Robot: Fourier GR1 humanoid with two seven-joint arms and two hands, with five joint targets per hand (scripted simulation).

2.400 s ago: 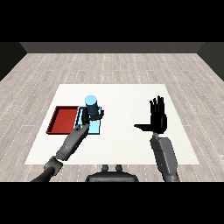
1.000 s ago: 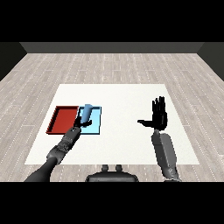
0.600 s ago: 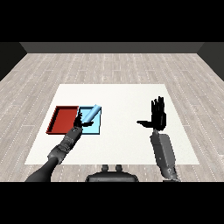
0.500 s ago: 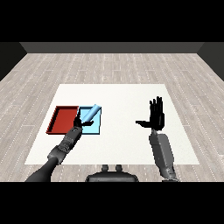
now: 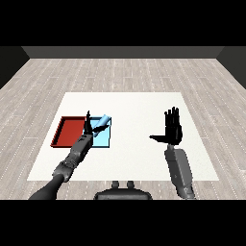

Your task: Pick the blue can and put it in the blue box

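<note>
The blue can (image 5: 101, 123) lies tipped on its side inside the light blue tray (image 5: 103, 140), toward its far edge. My left hand (image 5: 88, 127) stands just left of the can over the seam between the two trays, fingers straight and pointing up, open and not curled round the can. My right hand (image 5: 172, 130) is raised over the right part of the table, palm flat, fingers spread, holding nothing.
The red tray (image 5: 69, 131) lies directly left of the light blue tray, touching it. The white table (image 5: 134, 108) spreads around both trays, and grey wooden floor lies beyond it.
The can, upright in my left hand earlier, has come down and tipped over into the light blue tray. My left hand has let go of it. The right hand barely moved.
</note>
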